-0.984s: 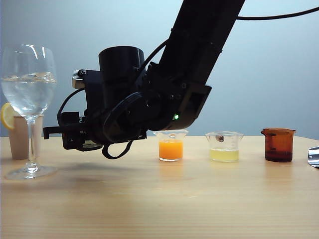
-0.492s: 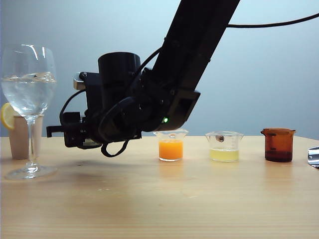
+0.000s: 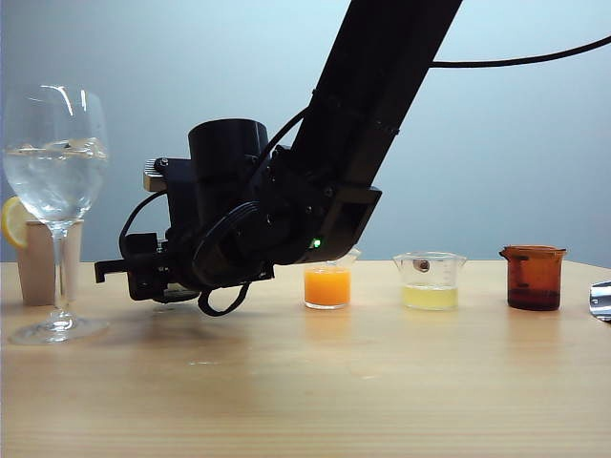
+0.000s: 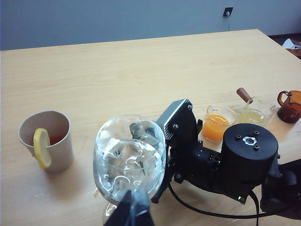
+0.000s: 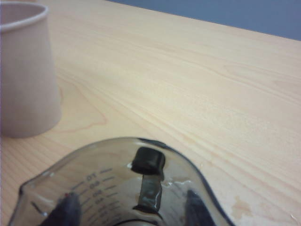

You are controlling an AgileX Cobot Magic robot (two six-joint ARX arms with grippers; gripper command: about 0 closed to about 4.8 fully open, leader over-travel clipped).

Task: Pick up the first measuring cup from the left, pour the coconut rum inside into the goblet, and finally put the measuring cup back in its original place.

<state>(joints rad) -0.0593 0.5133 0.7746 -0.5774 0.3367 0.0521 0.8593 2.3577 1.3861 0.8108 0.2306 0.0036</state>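
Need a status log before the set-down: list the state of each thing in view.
measuring cup: upright, held, looks nearly empty.
right gripper: jaws closed on the measuring cup, low over the table.
left gripper: jaws look shut, near the goblet.
goblet: upright, clear liquid and ice inside.
paper cup: upright, lemon slice on rim.
orange cup: upright, part full.
yellow cup: upright, low fill.
amber cup: upright, contents unclear.
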